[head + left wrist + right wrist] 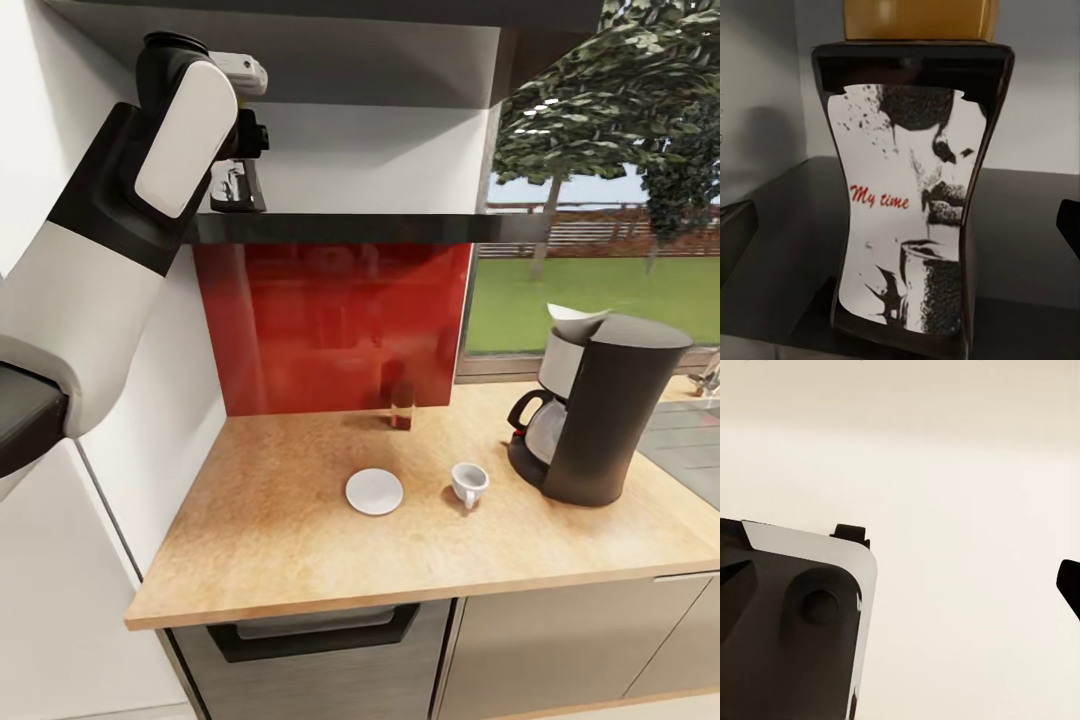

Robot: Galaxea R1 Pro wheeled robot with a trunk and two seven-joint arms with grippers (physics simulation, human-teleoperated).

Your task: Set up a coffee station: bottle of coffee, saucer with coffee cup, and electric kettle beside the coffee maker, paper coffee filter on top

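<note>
With the left gripper [238,190] spread wide on the dark kitchen shelf [340,228], it should centre on the dark, waisted, gold-lidded coffee bottle [911,195] standing there before clenching; the right gripper's state I cannot tell.

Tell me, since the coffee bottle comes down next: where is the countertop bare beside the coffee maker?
Bare wood lies between the coffee cup and the red backsplash, left of the coffee maker. The countertop is also open left of the saucer. Cup and maker crowd the gap between them.
</note>
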